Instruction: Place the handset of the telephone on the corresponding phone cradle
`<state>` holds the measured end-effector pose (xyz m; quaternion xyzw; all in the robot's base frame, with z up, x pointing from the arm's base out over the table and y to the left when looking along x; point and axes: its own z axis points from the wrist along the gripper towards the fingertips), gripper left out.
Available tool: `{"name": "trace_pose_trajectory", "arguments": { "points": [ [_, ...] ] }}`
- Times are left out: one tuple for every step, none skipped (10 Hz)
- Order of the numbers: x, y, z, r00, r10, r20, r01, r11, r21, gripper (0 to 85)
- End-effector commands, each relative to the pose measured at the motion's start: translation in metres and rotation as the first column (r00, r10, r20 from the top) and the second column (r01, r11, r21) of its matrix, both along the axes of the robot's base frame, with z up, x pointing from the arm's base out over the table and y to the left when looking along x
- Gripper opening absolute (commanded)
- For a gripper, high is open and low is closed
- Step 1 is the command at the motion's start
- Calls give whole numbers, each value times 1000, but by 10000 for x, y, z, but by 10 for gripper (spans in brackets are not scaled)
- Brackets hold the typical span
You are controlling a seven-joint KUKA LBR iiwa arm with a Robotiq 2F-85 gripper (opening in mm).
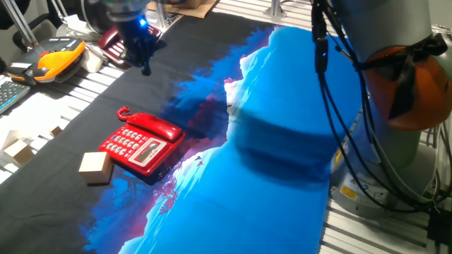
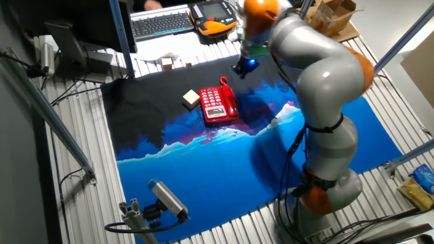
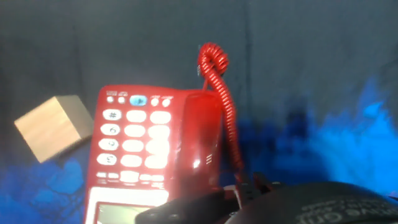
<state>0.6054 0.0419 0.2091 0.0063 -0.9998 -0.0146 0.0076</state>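
Observation:
The bright red telephone (image 1: 133,149) sits on the black part of the cloth, keypad up. The red handset (image 1: 155,128) lies along the telephone's cradle side, its coiled cord (image 3: 219,93) curling off the far end. Both also show in the other fixed view: telephone (image 2: 213,112), handset (image 2: 229,100). In the hand view the handset (image 3: 199,140) rests beside the keypad (image 3: 134,140). My gripper (image 1: 145,68) hangs above the cloth, well away from the telephone and behind it, holding nothing. It also shows in the other fixed view (image 2: 243,67). Its jaws are nearly closed.
A wooden block (image 1: 94,168) lies close to the telephone's keypad side. A darker maroon phone (image 1: 111,41) lies behind my gripper. Small wooden blocks (image 1: 17,150), a keyboard (image 2: 161,22) and an orange-and-black pendant (image 1: 60,60) lie off the cloth. The blue cloth (image 1: 282,141) covers the rest.

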Motion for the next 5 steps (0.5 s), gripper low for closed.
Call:
{"name": "trace_pose_trajectory", "arguments": {
  "points": [
    [-26,-14,5,1000,15,2,-15,1000,3,0],
    [-64,-1,12,999,35,2,-35,999,3,0],
    [-90,-3,19,998,58,-1,-58,998,-2,0],
    [-105,-1,24,997,70,-7,-70,998,-2,0],
    [-106,18,17,997,75,-14,-75,997,0,0]
  ]
}}
